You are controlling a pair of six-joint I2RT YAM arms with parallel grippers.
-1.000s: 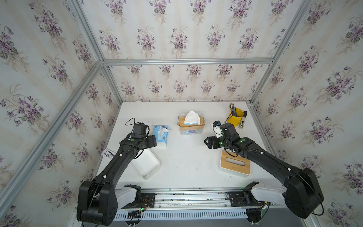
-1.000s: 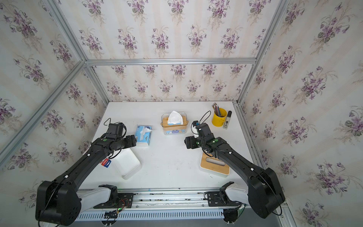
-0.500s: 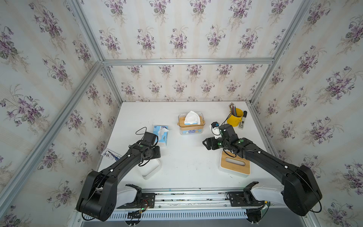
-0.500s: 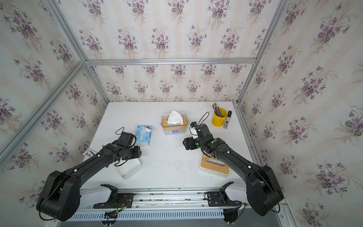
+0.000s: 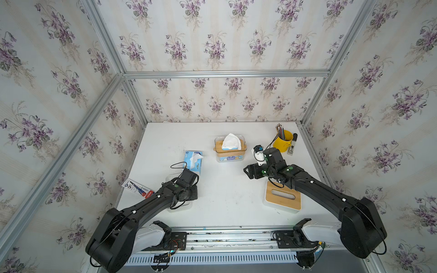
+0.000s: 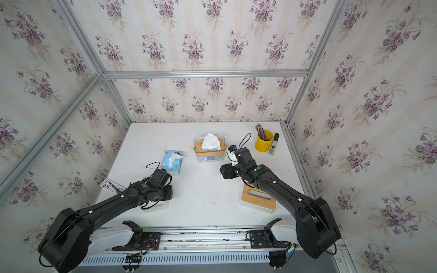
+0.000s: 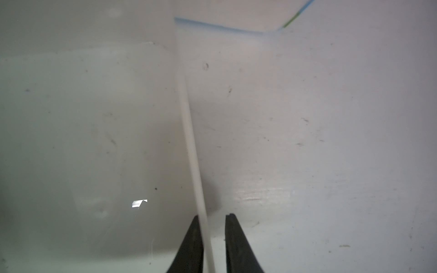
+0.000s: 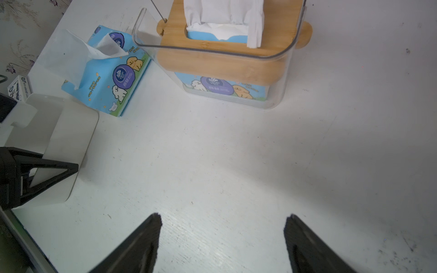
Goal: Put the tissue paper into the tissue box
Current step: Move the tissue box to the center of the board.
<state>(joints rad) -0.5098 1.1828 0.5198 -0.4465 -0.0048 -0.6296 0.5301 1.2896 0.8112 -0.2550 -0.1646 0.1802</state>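
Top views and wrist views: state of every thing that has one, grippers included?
left gripper: jaws narrow, astride the wall of the white box; clamp unclear.
right gripper: open, holding nothing.
white box: lid off.
bamboo lid: off, lying flat, slot up.
tissue pack: lying flat outside the white box, opened, tissue poking out.
clear box: lidded, pack inside, tissue sticking up.
yellow cup: upright, pencils in it.
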